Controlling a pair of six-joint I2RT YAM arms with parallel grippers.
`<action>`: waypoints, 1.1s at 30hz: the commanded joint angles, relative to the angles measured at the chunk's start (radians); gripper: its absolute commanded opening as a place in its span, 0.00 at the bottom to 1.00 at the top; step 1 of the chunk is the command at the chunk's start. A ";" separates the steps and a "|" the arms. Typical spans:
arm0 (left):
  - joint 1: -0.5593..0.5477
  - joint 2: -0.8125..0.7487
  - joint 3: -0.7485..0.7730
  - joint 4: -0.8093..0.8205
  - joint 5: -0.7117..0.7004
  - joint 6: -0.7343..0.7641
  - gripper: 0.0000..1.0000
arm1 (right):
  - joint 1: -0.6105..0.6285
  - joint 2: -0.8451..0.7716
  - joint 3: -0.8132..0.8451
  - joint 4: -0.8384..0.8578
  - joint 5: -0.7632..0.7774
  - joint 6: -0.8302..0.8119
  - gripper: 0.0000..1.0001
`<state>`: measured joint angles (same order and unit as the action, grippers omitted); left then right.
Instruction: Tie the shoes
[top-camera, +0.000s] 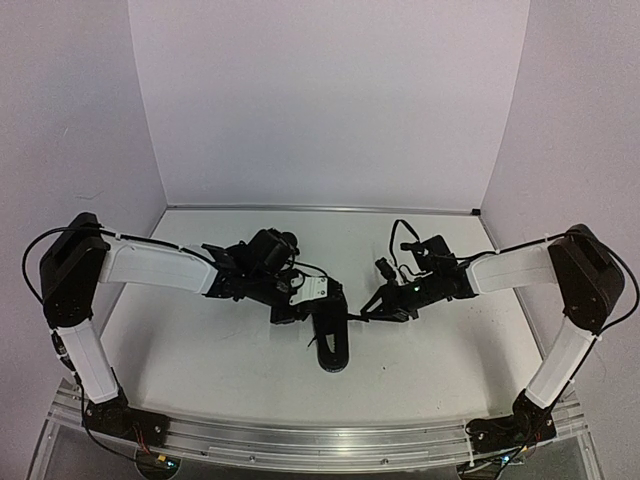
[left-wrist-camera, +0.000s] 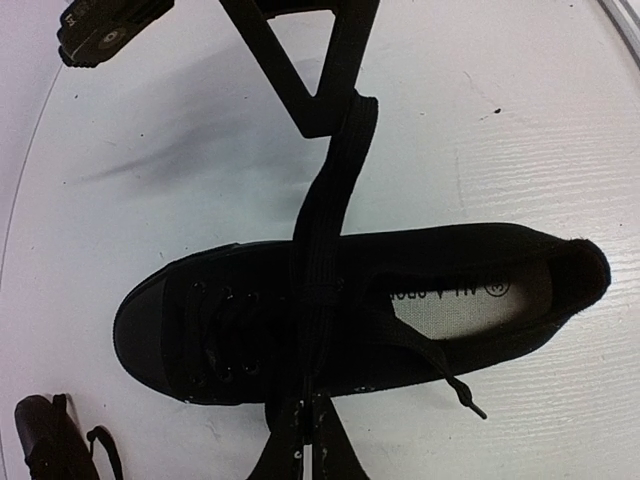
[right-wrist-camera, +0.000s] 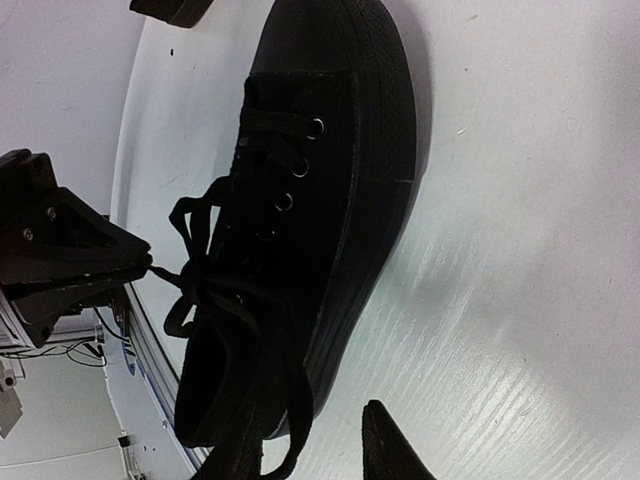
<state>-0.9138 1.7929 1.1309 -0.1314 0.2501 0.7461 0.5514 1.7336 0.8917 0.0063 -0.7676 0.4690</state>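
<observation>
Here we are over the white table (top-camera: 200, 350), and the shoe (left-wrist-camera: 400, 300) sits on its sole right in the middle, a little toward the near edge, with an arm reaching in from either side. The left gripper (left-wrist-camera: 305, 432) comes in from the left and hangs just above the laced part of the shoe, its fingers pressed together and clamped on a lace (left-wrist-camera: 325, 220). From its wrist view that lace runs as a flat black band up from the pinch, across the top of the shoe and off the far side, pulled straight. And where does it end? Right at the right gripper (top-camera: 370, 307), just beside the shoe on the other side. In the left wrist view it comes down in a V and meets the end of the band at the point. In its own view both fingertips show at the bottom edge, standing apart. Same view: the eyelets catch the light, the laces bunch in loose loops over the tongue, and one strand leads off to the tip of the left gripper. One loose lace end trails over the shoe's side onto the table
</observation>
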 joint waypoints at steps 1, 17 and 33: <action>-0.003 -0.071 -0.023 0.012 -0.019 -0.022 0.04 | 0.006 0.011 0.008 0.011 -0.011 -0.011 0.35; -0.003 -0.174 -0.132 -0.042 -0.089 -0.031 0.00 | 0.005 0.058 0.061 -0.005 0.018 -0.036 0.37; 0.004 -0.253 -0.202 -0.094 -0.175 -0.076 0.00 | 0.005 0.088 0.146 -0.006 -0.047 -0.038 0.45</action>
<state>-0.9134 1.5805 0.9325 -0.1962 0.1054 0.6956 0.5514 1.8652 0.9981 -0.0041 -0.7800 0.4413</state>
